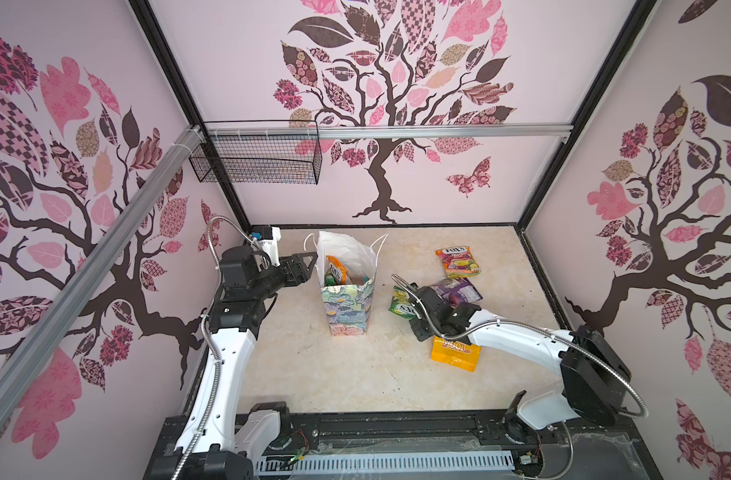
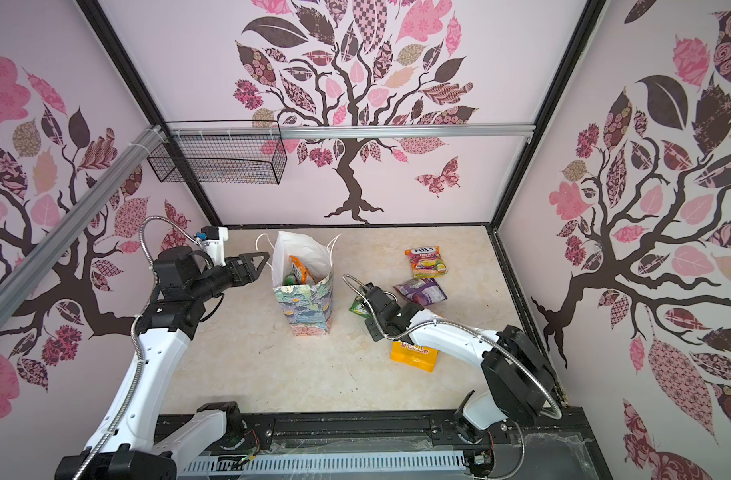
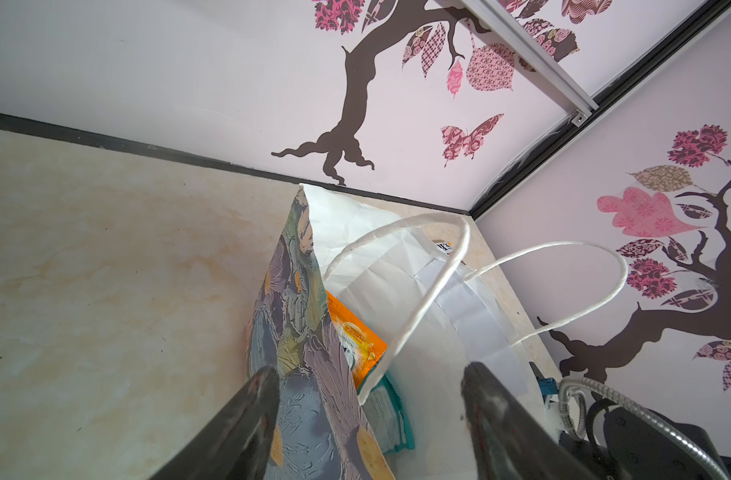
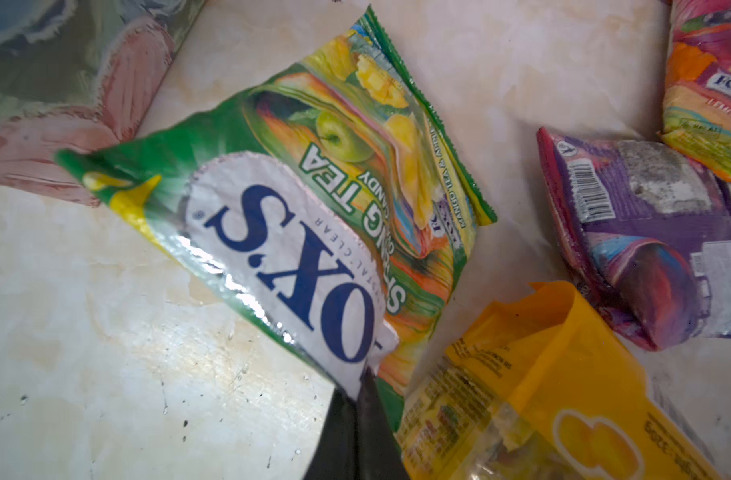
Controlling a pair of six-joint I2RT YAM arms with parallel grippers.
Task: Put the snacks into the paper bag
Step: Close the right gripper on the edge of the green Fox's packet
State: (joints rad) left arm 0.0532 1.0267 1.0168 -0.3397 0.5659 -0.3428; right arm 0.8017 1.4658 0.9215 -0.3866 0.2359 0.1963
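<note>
Right of the table's (image 1: 334,374) middle, near the paper bag (image 1: 349,307), right gripper (image 4: 361,399) pinched on the green packet's (image 4: 314,216) corner, arm stretched low. Left gripper (image 3: 370,372) jaws apart astride the bag's side wall, arm raised. Only the right wrist view shows the pinch; top views hide it.

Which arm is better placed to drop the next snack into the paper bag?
Right. The right gripper is shut on a corner of the green packet, which lies just right of the paper bag. The left gripper stands open at the bag's other side, holding nothing.
</note>
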